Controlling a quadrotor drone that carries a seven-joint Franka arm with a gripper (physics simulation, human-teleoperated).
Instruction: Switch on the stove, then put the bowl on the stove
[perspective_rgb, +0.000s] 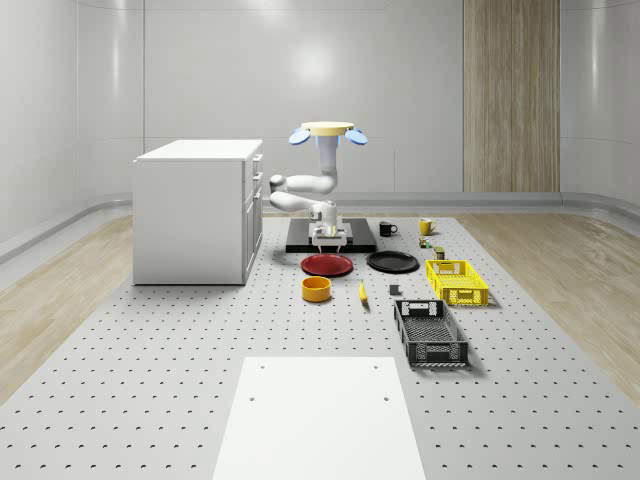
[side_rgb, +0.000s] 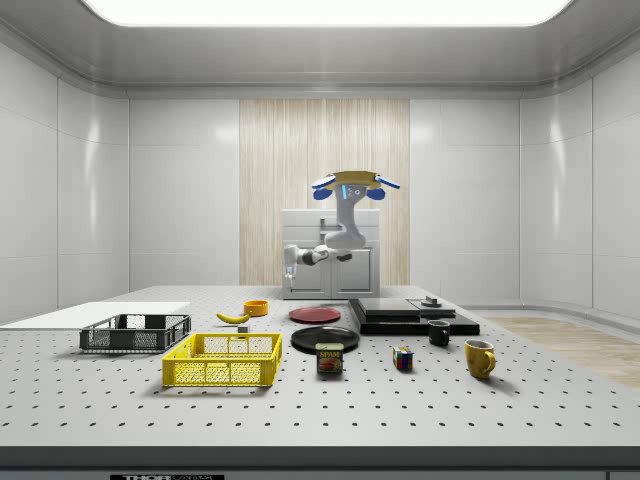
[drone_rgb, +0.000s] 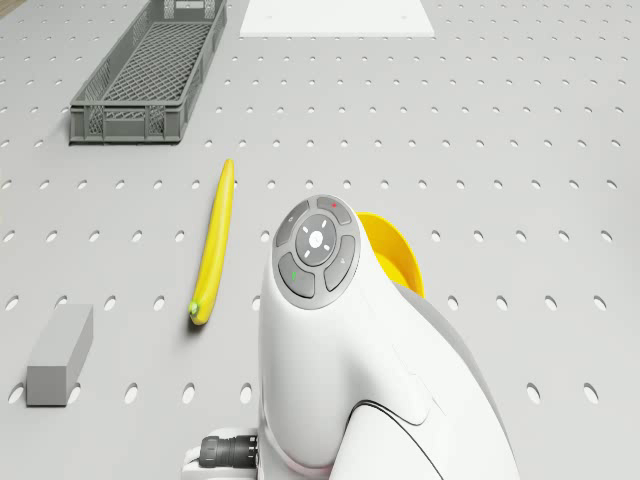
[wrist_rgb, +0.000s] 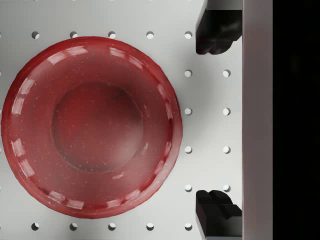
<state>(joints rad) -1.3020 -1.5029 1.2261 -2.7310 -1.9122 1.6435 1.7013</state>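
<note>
My arm (perspective_rgb: 327, 130) hovers over the stove's (perspective_rgb: 300, 243) front edge, its empty gripper (wrist_rgb: 218, 120) spread wide beside the red plate (wrist_rgb: 90, 125). The orange bowl (perspective_rgb: 316, 289) sits on the table apart from the stove, so placing it remains; I cannot tell whether the stove is on.

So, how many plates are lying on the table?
2: a red plate in front of the stove, under the gripper, and a black plate at its whole-scene right.
</note>
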